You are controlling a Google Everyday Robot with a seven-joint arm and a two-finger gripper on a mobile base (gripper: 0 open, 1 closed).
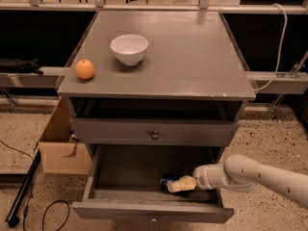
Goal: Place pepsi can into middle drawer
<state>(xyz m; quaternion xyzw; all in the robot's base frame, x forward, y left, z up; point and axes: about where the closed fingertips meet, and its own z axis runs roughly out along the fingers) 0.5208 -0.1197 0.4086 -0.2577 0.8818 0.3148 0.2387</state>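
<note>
Where pepsi can [166,181] lies in middle drawer [144,211], the claw [181,184] touches it.

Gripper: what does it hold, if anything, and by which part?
Cannot tell: the gripper is at the pepsi can inside the middle drawer; any grip is hidden.

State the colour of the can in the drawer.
The pepsi can is blue, camera view; the gripper is at it in the middle drawer.
</note>
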